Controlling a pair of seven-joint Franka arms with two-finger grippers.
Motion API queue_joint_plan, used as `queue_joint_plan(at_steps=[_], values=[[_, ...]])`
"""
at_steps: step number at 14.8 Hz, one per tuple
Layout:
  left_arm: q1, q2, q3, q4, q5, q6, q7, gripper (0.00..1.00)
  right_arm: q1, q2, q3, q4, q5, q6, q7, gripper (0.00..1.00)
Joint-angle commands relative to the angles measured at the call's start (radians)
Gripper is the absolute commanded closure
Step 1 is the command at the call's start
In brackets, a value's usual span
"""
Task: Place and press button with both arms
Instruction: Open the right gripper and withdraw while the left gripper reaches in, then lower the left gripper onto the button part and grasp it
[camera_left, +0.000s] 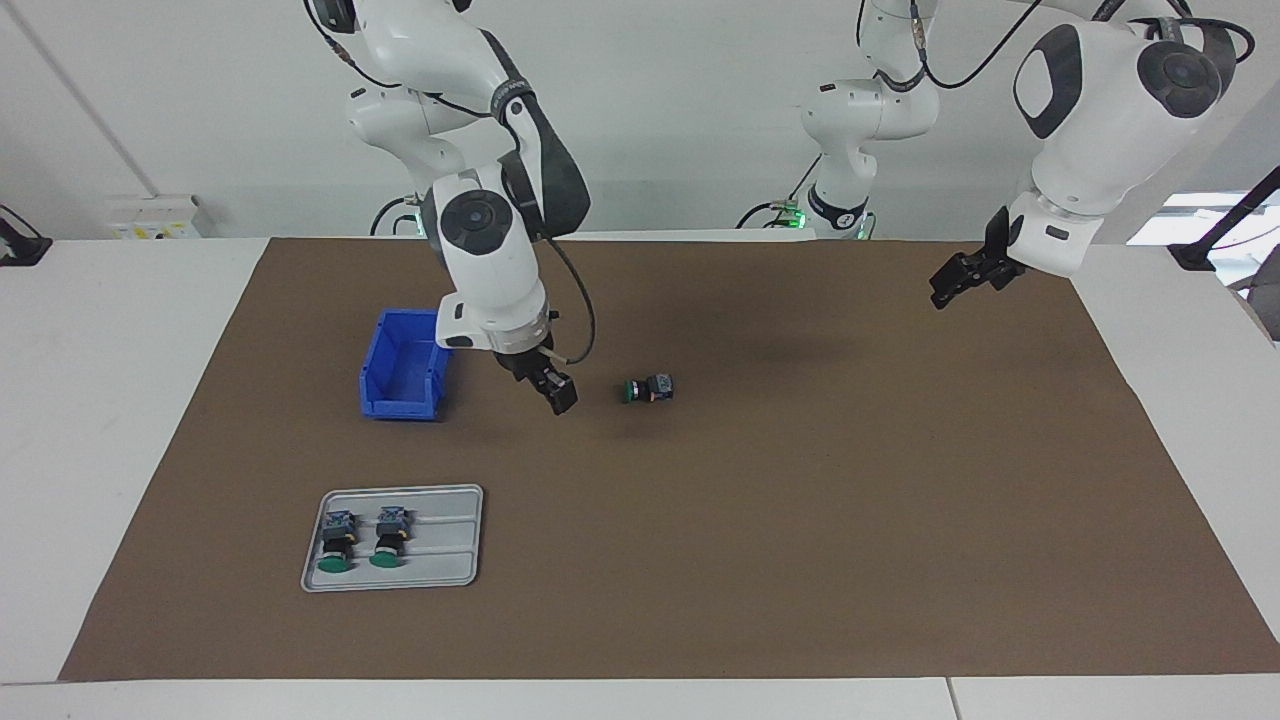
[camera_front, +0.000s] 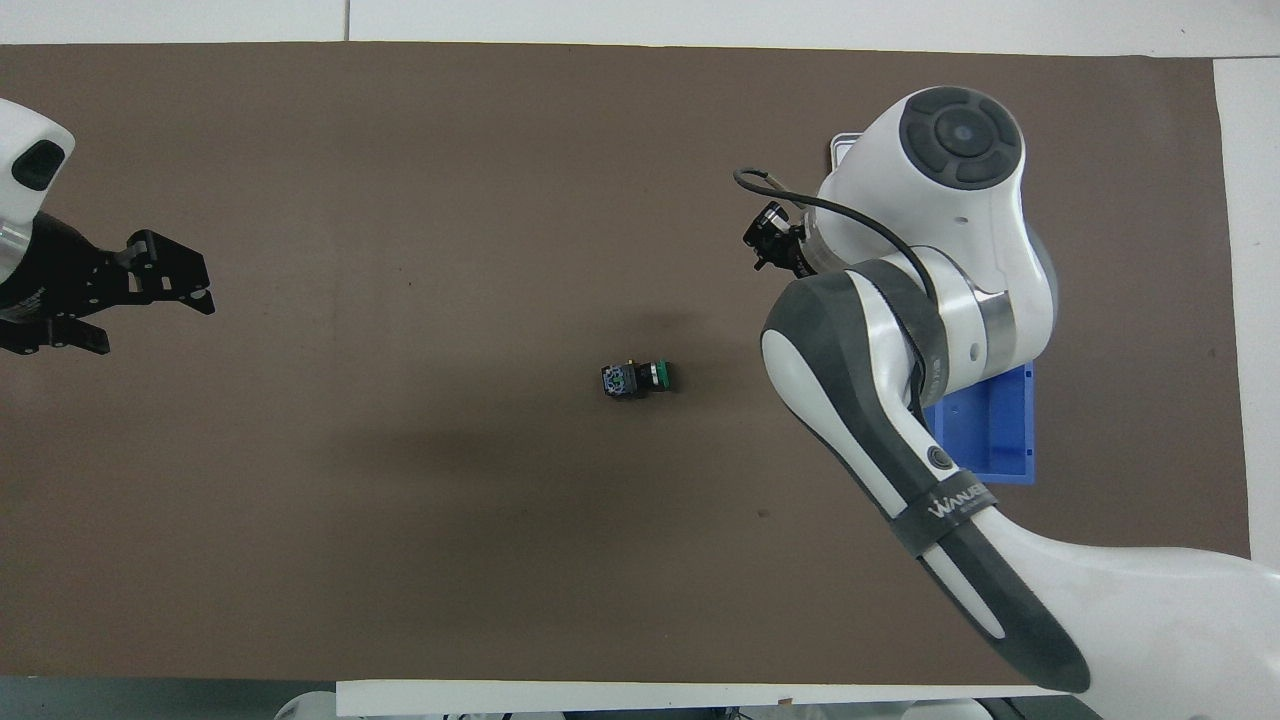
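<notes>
Green-capped and black-barrelled, the button (camera_left: 648, 388) lies on its side on the brown mat (camera_left: 800, 520), near the middle, its cap pointing toward the right arm's end of the table and its blue-grey block toward the left arm's. Nothing touches it. The right gripper (camera_left: 556, 393) hangs above the mat between the button and the bin (camera_left: 405, 364), clear of both and holding nothing; I cannot tell whether its jaws are apart or together. The left gripper (camera_left: 962, 277) hovers over the mat's edge at the left arm's end, well apart from the button, its black fingers spread and empty.

The bin is blue moulded plastic, rectangular and open-topped. The tray (camera_left: 450, 540) is grey metal with rounded corners and ribbed channels, farther from the robots than the bin; two more buttons (camera_left: 362, 538) lie side by side in it, caps pointing away from the robots. The mat looks matte and felt-like.
</notes>
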Motion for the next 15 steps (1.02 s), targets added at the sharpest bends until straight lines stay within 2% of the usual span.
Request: queue_joint_plan(at_steps=[1,4,7,10,11,15], values=[[-0.044,-0.007,0.006,-0.006,-0.045,0.032,-0.361,0.0,-0.105,-0.046,0.053,-0.011,-0.004,-0.04,-0.222,0.14],[-0.12,0.025,0.007,-0.006,-0.082,0.116,-0.745,0.0,-0.294,-0.118,0.128,-0.009,-0.004,-0.103,-0.532,0.11],[-0.223,0.1,0.009,-0.001,-0.076,0.196,-1.121,0.0,-0.429,-0.188,0.159,-0.008,-0.006,-0.206,-0.691,0.1],[-0.325,0.183,0.009,0.022,-0.041,0.249,-1.344,0.0,-0.501,-0.248,0.159,-0.008,-0.035,-0.273,-0.805,0.09],[-0.389,0.228,0.009,0.031,-0.017,0.279,-1.442,0.0,-0.521,-0.264,0.16,-0.008,-0.047,-0.292,-0.825,0.09],[-0.489,0.375,0.009,0.078,-0.006,0.345,-1.743,0.0,-0.555,-0.308,0.162,0.027,-0.099,-0.364,-0.897,0.05]])
